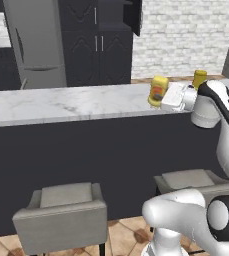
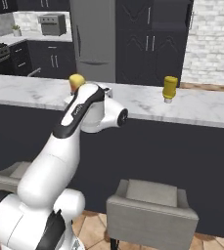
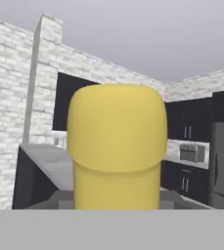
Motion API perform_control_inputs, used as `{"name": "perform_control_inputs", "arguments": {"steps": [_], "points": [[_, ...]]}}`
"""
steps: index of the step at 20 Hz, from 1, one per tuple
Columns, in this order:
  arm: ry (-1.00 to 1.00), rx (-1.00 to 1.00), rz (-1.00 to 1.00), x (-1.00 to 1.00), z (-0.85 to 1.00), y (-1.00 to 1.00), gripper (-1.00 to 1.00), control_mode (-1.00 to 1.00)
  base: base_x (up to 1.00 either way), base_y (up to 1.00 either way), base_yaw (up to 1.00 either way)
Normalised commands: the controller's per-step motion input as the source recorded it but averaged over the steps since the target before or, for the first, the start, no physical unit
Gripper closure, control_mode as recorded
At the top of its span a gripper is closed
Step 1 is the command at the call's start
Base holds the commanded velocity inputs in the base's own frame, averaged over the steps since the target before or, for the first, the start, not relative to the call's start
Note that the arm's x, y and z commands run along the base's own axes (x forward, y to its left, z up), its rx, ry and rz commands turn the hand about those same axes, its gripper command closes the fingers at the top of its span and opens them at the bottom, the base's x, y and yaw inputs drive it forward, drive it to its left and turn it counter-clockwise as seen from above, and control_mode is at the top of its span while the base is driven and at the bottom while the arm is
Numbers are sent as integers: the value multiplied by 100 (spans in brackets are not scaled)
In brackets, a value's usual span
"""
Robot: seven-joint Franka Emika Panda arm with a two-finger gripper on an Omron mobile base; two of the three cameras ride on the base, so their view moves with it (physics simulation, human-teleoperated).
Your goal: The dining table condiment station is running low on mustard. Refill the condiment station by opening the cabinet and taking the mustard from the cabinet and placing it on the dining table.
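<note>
Holding the mustard (image 1: 158,91) just over the dining table (image 1: 76,102), the gripper (image 1: 162,96) has its jaws clamped on the bottle's sides, partly closed to the bottle's width. In the left base view the bottle sits at about nine o'clock from the white hand, right at its tip, with the rounded base up and the orange-red label facing the camera. Its long axis stands close to upright, perhaps leaning a little, and its cap end looks at or just above the marble; whether it already touches I cannot tell. In the hand view the yellow base (image 3: 114,128) fills the middle, dead ahead of the fingers. A second, duller yellowish bottle (image 1: 199,78) stands on the marble at roughly two o'clock from the mustard, well apart. As I judge it, the coming move turns on the short drop straight down along the bottle's own axis, then letting go.
</note>
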Motion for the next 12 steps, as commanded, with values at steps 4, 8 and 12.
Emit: {"name": "perform_control_inputs", "arguments": {"steps": [4, 8, 12], "points": [[3, -3, -15, 36, 0, 0, 100, -100, 0, 0, 0], [2, 0, -13, 53, -1, 3, 100, -100, 0, 0, 0], [0, 0, -12, 53, -11, 1, 100, -100, 0, 0, 0]]}}
